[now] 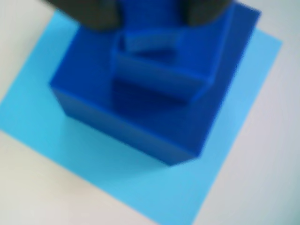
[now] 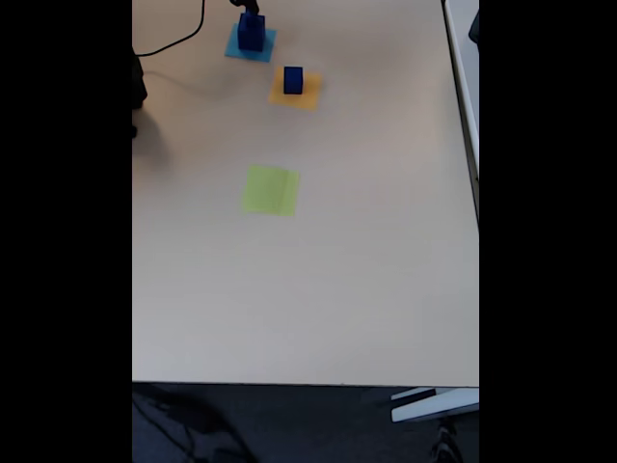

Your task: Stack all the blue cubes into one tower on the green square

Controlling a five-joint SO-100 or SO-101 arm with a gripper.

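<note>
**Pincer over stacked cubes, light-blue square**

Pincer (image 1: 149,21) dark, blurred, gripping a small blue cube (image 1: 157,70). Beneath, the large cube (image 1: 136,117) on the light-blue square (image 1: 56,154). Another cube (image 2: 293,80) on the orange square (image 2: 310,96). Green square (image 2: 271,190) bare, mid-tabletop (image 2: 366,289).

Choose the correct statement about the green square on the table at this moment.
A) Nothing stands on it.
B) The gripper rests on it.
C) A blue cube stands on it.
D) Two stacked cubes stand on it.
A: in the fixed view the green square lies bare, while the blue cubes sit on the light-blue square and the orange square farther up the table.
</note>
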